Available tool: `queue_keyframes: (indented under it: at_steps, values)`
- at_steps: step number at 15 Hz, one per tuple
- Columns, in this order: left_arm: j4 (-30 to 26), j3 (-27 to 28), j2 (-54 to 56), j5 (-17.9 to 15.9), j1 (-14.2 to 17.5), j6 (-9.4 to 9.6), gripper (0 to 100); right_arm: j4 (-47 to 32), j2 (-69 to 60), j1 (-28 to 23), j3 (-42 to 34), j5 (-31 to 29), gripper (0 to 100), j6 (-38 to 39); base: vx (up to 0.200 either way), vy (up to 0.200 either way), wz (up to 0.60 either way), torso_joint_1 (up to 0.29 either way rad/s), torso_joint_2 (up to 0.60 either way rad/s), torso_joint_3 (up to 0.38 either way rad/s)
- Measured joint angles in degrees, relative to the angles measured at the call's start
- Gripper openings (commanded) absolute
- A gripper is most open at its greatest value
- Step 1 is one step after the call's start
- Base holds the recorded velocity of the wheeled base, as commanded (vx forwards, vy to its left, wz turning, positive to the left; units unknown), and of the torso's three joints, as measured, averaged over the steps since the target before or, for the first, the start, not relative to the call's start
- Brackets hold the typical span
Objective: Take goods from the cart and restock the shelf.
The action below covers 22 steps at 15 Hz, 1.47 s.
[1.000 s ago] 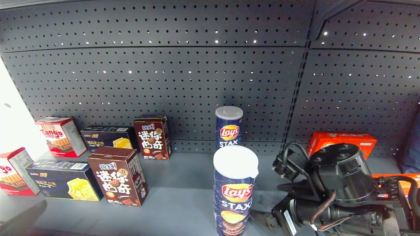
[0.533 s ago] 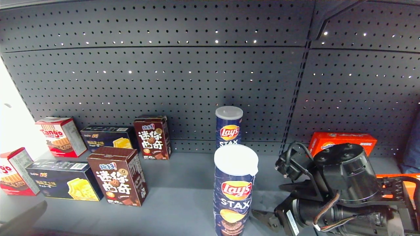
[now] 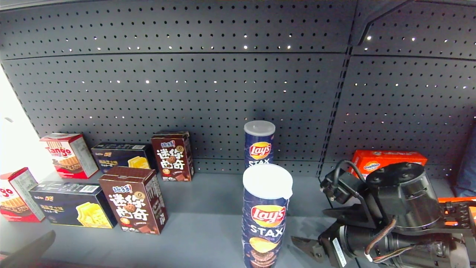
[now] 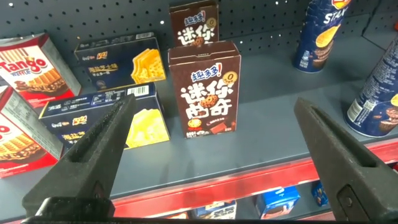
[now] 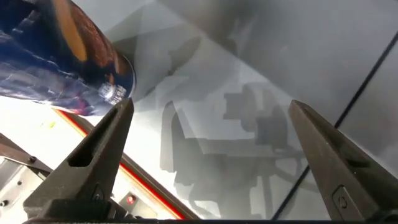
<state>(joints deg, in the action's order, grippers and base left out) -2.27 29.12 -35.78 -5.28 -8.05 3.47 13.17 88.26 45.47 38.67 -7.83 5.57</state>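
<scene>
Near chip can (image 3: pixel 265 219) stood upright at near edge of shelf (image 3: pixel 208 223), directly in front of far chip can (image 3: pixel 259 144). Right gripper (image 5: pixel 210 111): jaws spread wide, empty. Near chip can sat just left of them, outside gap. Left gripper (image 4: pixel 212 102): jaws wide apart, empty, facing brown cookie box (image 4: pixel 205 87) at near left.

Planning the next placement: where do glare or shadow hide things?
Head view: white glare blows out the left edge beside the rear red wafer box; light specks shine through the pegboard; shadow sits behind the rear chip can. Right wrist view: sheen on the shelf floor by the front chip can. Left wrist view: even light on the brown cookie box.
</scene>
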Motion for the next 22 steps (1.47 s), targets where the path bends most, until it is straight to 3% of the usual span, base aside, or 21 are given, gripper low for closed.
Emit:
queue_keyframes:
  at_steps: [17, 22]
  values:
    - [0.02, -1.32, 0.56, 0.0, 0.04, -0.09, 100, 0.07, 3.15, 3.01, 2.06, 0.02, 100, -0.11, 0.0, 0.0, 0.0, 0.0, 0.0, 0.0]
    - [-0.16, -1.9, 1.8, 0.0, 0.04, -0.37, 100, 0.1, 0.22, 0.45, 1.88, -0.57, 100, 0.06, 0.0, 0.0, 0.0, 0.0, 0.0, 0.0]
